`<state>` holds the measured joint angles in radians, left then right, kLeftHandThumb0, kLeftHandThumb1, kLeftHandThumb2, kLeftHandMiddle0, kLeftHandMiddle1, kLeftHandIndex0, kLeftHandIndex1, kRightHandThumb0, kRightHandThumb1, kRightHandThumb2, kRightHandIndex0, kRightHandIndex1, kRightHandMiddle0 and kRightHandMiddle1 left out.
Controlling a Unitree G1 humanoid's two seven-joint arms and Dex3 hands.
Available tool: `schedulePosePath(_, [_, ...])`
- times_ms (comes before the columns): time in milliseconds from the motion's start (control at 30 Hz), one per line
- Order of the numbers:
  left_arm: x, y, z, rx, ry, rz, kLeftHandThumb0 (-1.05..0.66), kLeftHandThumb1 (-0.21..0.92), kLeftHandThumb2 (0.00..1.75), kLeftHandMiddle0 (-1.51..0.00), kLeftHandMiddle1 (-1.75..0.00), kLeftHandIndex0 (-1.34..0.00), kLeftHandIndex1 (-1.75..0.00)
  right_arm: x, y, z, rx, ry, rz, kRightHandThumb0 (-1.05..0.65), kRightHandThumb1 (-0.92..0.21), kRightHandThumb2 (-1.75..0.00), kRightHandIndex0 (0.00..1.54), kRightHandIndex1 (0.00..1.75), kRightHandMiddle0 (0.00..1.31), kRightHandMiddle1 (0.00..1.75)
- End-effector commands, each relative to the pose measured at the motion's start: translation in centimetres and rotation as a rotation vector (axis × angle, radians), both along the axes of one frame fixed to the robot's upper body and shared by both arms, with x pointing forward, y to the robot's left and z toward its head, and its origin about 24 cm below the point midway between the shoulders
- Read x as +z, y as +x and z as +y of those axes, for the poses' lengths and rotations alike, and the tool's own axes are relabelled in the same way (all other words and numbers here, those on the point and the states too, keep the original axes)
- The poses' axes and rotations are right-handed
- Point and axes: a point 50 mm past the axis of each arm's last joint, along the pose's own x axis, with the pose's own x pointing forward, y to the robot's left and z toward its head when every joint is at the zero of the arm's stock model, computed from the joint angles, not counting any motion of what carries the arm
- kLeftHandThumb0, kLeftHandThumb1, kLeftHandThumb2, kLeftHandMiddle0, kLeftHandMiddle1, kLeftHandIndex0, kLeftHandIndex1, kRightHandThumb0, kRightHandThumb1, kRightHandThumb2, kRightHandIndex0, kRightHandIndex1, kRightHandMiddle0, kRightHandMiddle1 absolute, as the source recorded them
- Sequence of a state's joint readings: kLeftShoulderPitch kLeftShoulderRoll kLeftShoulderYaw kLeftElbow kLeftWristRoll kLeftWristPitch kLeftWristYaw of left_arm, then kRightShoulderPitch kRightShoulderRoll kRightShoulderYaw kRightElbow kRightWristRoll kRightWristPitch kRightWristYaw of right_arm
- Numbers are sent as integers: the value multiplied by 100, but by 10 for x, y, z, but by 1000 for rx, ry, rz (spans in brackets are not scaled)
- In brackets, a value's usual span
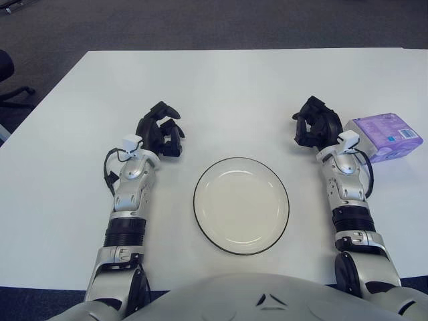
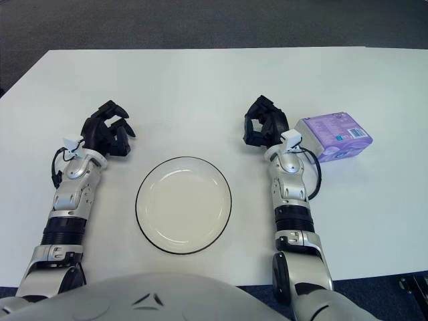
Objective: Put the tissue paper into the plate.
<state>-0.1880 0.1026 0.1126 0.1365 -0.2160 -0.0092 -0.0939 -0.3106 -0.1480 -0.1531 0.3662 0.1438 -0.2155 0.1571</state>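
White and round with a thin dark rim, the plate (image 1: pixel 241 205) sits nearest to you, right in the middle of the table (image 1: pixel 221 87). Nothing is in it yet, so it is ready to take the tissue paper.

A bit farther away, your two hands rest on the table, one on each side of the plate. Your left hand (image 1: pixel 160 131) is to the left of it. Its fingers are curled in loosely and hold nothing. It looks parked, and it is well away from the job.

Your right hand (image 1: pixel 315 124) is to the right of the plate. Its fingers are curled in too, and they also hold nothing.

The tissue paper (image 1: pixel 386 136) is a small purple pack. It lies flat on the table just to the right of your right hand, close but not in its grip. That makes the right hand the best one to use, I think. You would need to spread its fingers, move right to the pack, grab it, then bring it left and near, over the plate
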Motion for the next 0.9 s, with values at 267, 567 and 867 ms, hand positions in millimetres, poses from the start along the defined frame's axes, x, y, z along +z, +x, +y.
schedulePosePath(267, [-49, -25, -1, 23, -46, 181, -1, -7, 175, -90, -175, -70, -171, -60, -29, 5, -33, 81, 206, -46, -37, -125, 133, 175, 57, 175])
schedulePosePath(567, [-50, -25, 1, 23, -41, 178, -1, -7, 175, -90, -175, -71, -170, -60, -30, 6, -73, 53, 203, -47, -36, -127, 132, 175, 58, 175])
schedulePosePath(867, [-49, -25, 0, 32, -35, 179, -1, -7, 175, -90, -175, -71, -170, -40, -35, 7, -127, -21, 115, -48, -33, -130, 129, 175, 60, 175])
